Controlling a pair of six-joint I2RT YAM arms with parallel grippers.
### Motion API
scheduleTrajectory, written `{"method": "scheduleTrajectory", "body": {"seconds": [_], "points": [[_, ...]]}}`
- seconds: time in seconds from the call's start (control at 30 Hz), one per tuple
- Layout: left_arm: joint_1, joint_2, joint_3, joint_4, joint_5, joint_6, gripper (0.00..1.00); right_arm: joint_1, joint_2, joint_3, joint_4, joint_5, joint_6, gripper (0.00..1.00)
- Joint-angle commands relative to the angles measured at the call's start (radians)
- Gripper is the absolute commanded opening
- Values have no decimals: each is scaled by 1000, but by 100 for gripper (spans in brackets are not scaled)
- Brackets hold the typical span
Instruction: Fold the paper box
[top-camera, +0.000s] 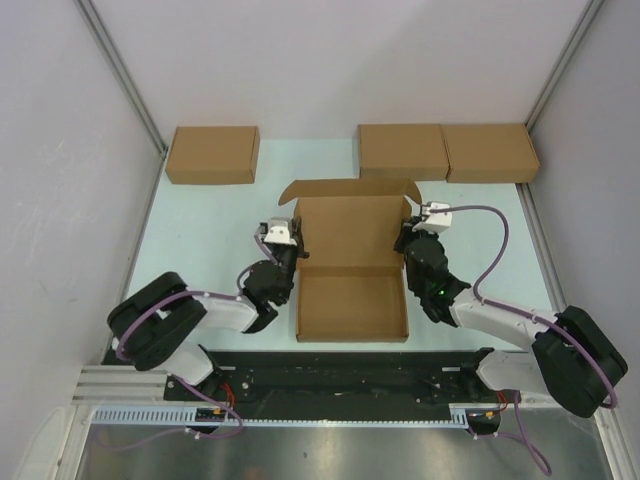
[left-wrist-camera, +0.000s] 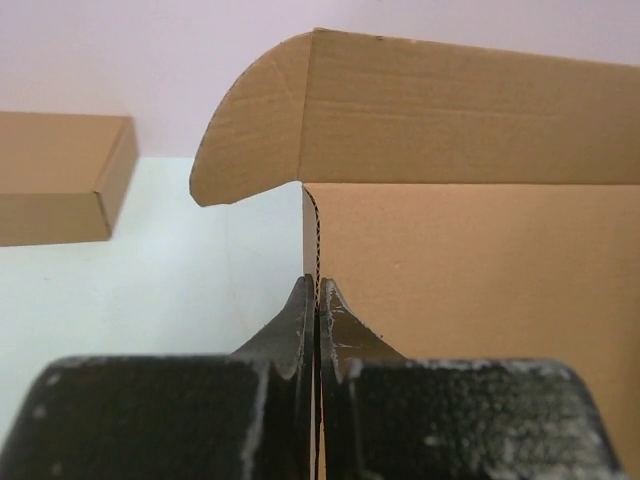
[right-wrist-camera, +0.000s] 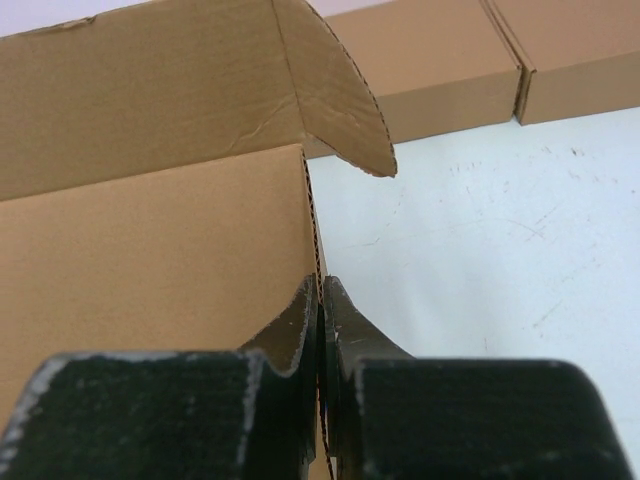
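— Item one, far left?
— One closed brown carton (top-camera: 212, 154), flat at the far edge of the table (top-camera: 195, 240), well apart from my arms.

— Item two?
— My left gripper (left-wrist-camera: 317, 290). Its fingers are pressed together and pinch the left side edge of the paper box (top-camera: 350, 270) on its raised lid panel (in the wrist view the cut cardboard edge runs straight down between the pads).

— Item three, the box itself?
— It sits mid-table between my two arms. The shallow tray lies on the near side, open and facing up. The lid is hinged at the tray's far side and lifted; how steeply, I cannot tell from above. Its front flap is bent over, with a rounded ear at each corner.

— Item four?
— My right gripper (right-wrist-camera: 320, 290), clamped the same way on the lid's right side edge.

— Item five, far right?
— Two more closed cartons (top-camera: 445, 152), side by side and touching, along the far edge behind the lid.
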Motion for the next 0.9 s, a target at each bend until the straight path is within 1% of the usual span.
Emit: {"method": "scheduleTrajectory", "body": {"seconds": [0.0,0.23,0.47,0.6,0.63,0.73,0.77,0.87], "points": [[-120,85,-20,424,-15,125,0,72,-11,-63,66,36,26,0],[-191,102,-31,424,-66,129,0,156,-34,-129,123,119,9,0],[-263,36,-83,424,-104,171,0,236,-89,-200,115,185,29,0],[-292,12,-106,424,-103,184,0,278,-115,-247,161,229,7,0],[-292,12,-101,424,-103,215,0,279,-107,-255,174,232,-8,0],[-274,34,-49,424,-89,289,0,261,-49,-253,293,236,-112,0],[-246,44,-17,424,-59,289,0,232,-34,-246,353,211,-137,0],[-187,87,58,424,-16,275,0,164,52,-194,430,159,-154,0]]}}
